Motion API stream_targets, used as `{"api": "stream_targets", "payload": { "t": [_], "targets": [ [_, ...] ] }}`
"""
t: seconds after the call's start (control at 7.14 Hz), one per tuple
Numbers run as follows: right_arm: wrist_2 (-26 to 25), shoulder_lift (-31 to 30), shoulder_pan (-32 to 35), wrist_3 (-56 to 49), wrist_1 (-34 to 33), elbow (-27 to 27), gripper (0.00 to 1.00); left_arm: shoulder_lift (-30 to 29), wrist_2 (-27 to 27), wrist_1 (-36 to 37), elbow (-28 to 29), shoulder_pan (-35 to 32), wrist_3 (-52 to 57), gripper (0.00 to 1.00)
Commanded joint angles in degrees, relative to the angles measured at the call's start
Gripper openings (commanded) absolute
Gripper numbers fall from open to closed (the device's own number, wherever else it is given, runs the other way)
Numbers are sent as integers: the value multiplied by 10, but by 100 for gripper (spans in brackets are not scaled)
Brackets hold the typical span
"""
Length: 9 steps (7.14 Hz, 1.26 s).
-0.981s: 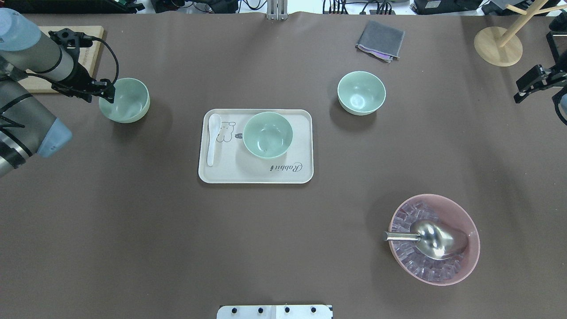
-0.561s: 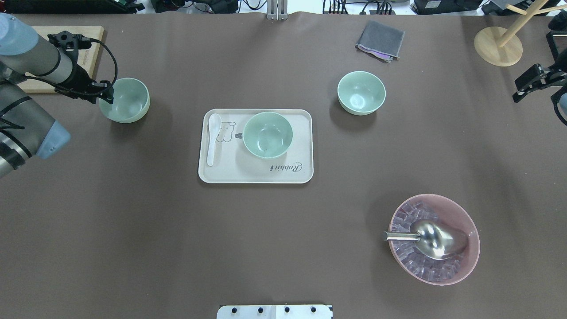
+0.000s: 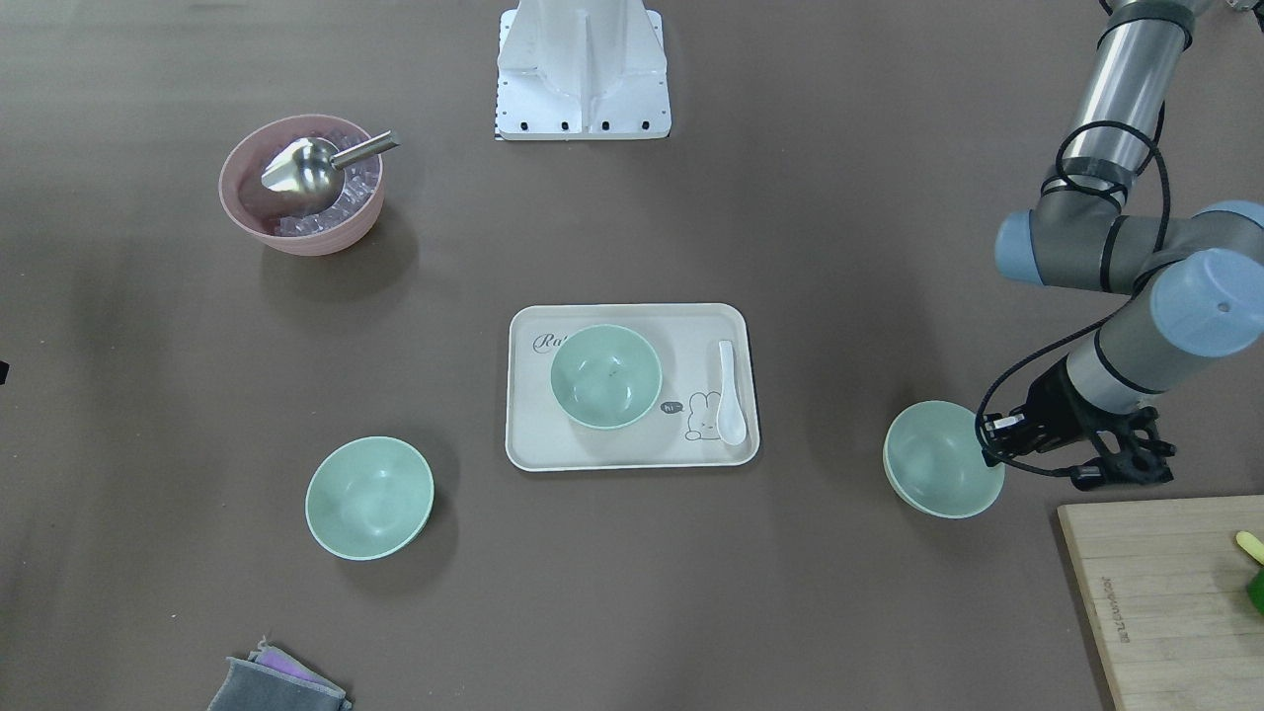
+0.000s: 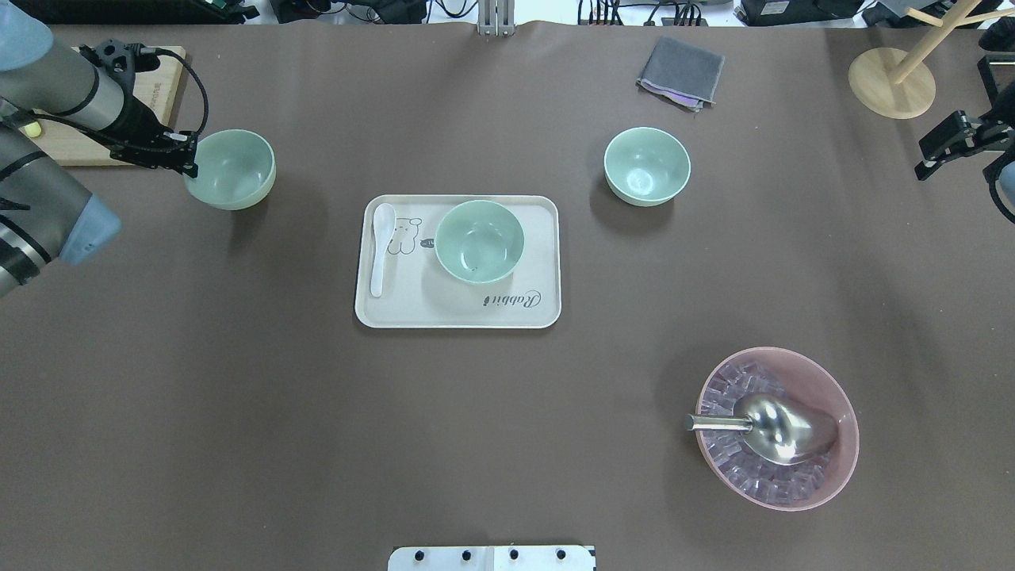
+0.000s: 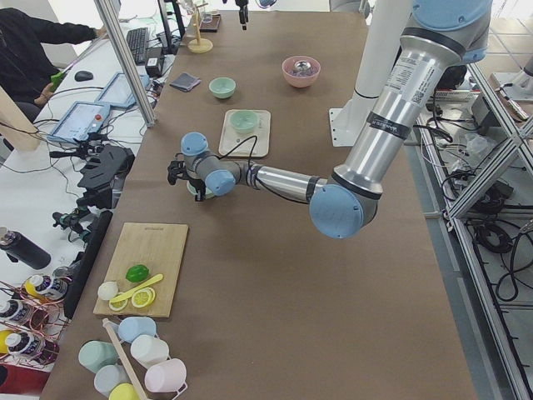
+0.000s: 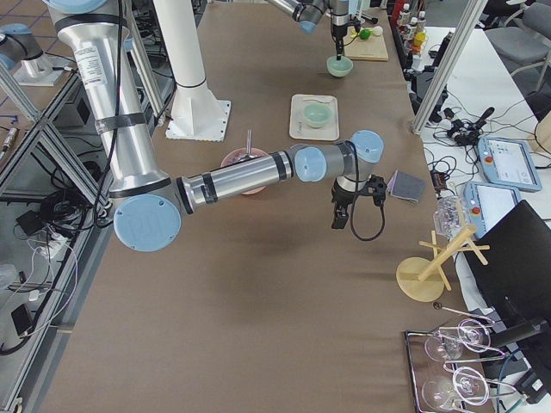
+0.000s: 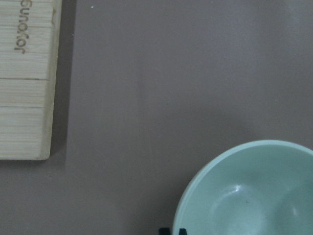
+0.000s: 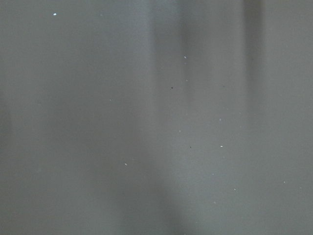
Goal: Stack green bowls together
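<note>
I am pinching the left green bowl (image 4: 234, 169) by its rim in my left claw (image 4: 192, 163), so its base is free to nest in the middle green bowl (image 4: 479, 241).

Silver arms (image 3: 1129, 74), pale-blue joint caps (image 3: 1210, 301), black cables (image 3: 1037, 355), black left pincer (image 4: 190, 156).

A brown-covered table (image 4: 507, 444) stands inside an aluminium frame (image 5: 125, 58) (a cluttered white desk (image 5: 104, 58) alongside).

Left hand (image 6: 339, 55) touches the left green bowl (image 6: 342, 69).
</note>
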Motion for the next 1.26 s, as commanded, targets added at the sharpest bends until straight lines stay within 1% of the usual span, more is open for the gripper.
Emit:
{"api": "stream_targets", "payload": {
  "t": [0.0,0.14,0.28,0.42,0.56,0.7,0.98,1.12],
  "targets": [
    [-2,50,-39,56,0,-8,100,-42,-93,66,-15,-60,0,0],
    [-29,88,-91,137,9,-10,100,-60,-92,102,-30,-59,-7,0],
    [-76,116,-150,232,66,-24,100,-83,-91,113,-30,-54,-32,0],
    [-99,132,-186,306,172,-72,99,-99,-85,112,-31,-36,-63,0],
    [-111,147,-198,326,256,-136,98,-110,-55,112,-31,-17,-87,0],
    [-114,164,-203,328,270,-171,98,-116,-38,111,-32,-2,-106,0],
    [-118,183,-210,341,268,-181,96,-118,-36,110,-38,8,-116,0],
    [-122,199,-215,355,269,-196,95,-118,-33,110,-38,9,-116,0]
  ]
}}
